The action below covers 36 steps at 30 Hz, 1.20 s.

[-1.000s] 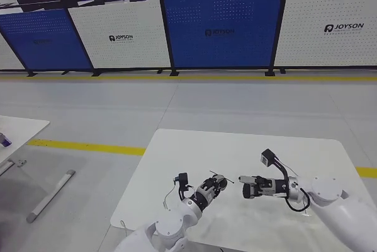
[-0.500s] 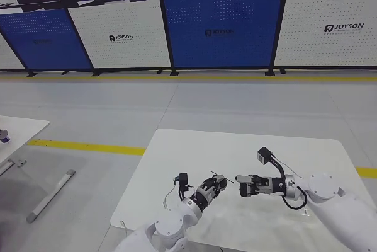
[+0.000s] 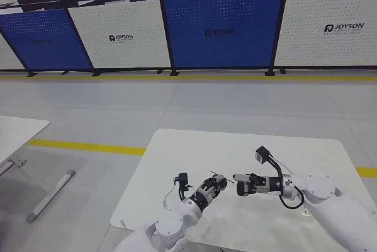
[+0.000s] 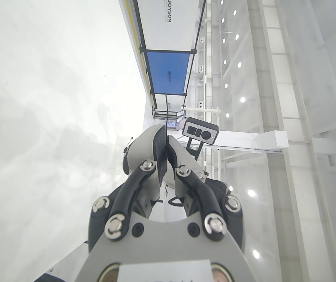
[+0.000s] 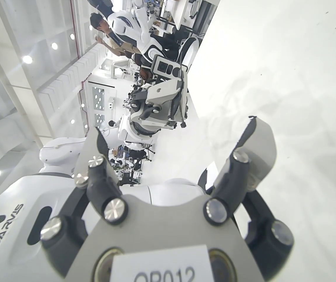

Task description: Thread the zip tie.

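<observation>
Across the lower middle of the top view, a white table [image 3: 251, 145], matte and plain. Over its near half, toward 6 o'clock from the table's centre, two claws tip to tip. On the 9 o'clock side of the pair, the left gripper [image 4: 165, 136], reaching in from 7 o'clock, its grey fingers and black ribbed pads [image 4: 161, 151] clenched flat together on the zip tie [image 4: 166, 108]. On the 3 o'clock side, the right gripper [image 5: 176, 142], reaching in from 3 o'clock, released, jaws spread wide with nothing between them and pointed at the other claw. Smallest of all, the zip tie: a thin black strip, straight, narrow as a wire, pinched between the left pads and sticking out past the fingertips. In the top view, slanted through those fingertips from 10 o'clock to 4 o'clock, one end out toward 10, the other right up by the spread claw. Touching that claw or not, cannot tell. Too fine to make out a head or teeth. Resting on the table or held clear of it, cannot tell either.
</observation>
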Available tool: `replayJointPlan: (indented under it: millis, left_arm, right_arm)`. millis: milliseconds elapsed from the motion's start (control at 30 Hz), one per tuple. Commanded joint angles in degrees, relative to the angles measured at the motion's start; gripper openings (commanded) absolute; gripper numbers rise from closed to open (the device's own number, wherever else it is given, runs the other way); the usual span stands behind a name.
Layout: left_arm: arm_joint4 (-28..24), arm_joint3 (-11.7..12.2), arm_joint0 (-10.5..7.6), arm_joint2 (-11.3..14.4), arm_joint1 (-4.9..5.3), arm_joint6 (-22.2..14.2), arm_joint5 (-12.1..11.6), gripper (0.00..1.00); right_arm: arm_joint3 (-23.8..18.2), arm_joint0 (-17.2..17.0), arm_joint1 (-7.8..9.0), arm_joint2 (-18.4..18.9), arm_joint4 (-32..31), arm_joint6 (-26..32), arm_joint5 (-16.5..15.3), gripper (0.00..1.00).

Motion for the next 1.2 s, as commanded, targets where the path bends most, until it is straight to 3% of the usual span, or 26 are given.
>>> replayJointPlan:
  millis: [0, 100, 133, 167, 400, 567, 633, 700, 1033, 1067, 1100, 1167]
  left_arm:
    - [0.0, 0.0, 0.00, 0.0, 0.00, 0.0, 0.0, 0.00]
    - [0.0, 0.0, 0.00, 0.0, 0.00, 0.0, 0.0, 0.00]
    - [0.0, 0.0, 0.00, 0.0, 0.00, 0.0, 0.0, 0.00]
    - [0.0, 0.0, 0.00, 0.0, 0.00, 0.0, 0.0, 0.00]
    - [0.0, 0.0, 0.00, 0.0, 0.00, 0.0, 0.0, 0.00]
    - [0.0, 0.0, 0.00, 0.0, 0.00, 0.0, 0.0, 0.00]
    - [0.0, 0.0, 0.00, 0.0, 0.00, 0.0, 0.0, 0.00]
    - [0.0, 0.0, 0.00, 0.0, 0.00, 0.0, 0.0, 0.00]
    - [0.0, 0.0, 0.00, 0.0, 0.00, 0.0, 0.0, 0.00]
    - [0.0, 0.0, 0.00, 0.0, 0.00, 0.0, 0.0, 0.79]
    - [0.0, 0.0, 0.00, 0.0, 0.00, 0.0, 0.0, 1.00]
    - [0.0, 0.0, 0.00, 0.0, 0.00, 0.0, 0.0, 1.00]
  right_arm:
    - [-0.6, -0.6, 0.03, 0.5, -0.5, -0.9, 0.5, 1.00]
    - [-1.0, -1.4, 0.18, 1.8, -0.6, -0.6, 0.7, 1.00]
    - [-1.1, -1.6, 0.23, 2.3, -0.7, -0.3, 0.9, 0.53]
    - [-1.1, -1.8, 0.27, 2.6, -0.7, -0.2, 1.0, 0.44]
    - [-1.1, -2.8, 0.09, 4.4, -1.3, 1.3, 2.5, 0.16]
    - [-0.5, -3.0, -0.36, 5.1, -1.6, 2.1, 3.3, 0.12]
    - [-0.3, -3.0, -0.62, 5.3, -1.8, 2.2, 3.6, 0.02]
    - [-0.2, -2.9, -0.91, 5.4, -2.1, 2.5, 4.0, 0.00]
    - [0.9, -3.0, -2.01, 6.4, -2.9, 3.6, 4.6, 0.00]
    - [1.1, -3.0, -2.09, 6.6, -3.0, 3.8, 4.5, 0.00]
    - [1.2, -3.1, -2.14, 6.7, -3.1, 3.9, 4.5, 0.00]
    - [1.4, -3.2, -2.21, 7.2, -3.2, 4.3, 4.3, 0.00]
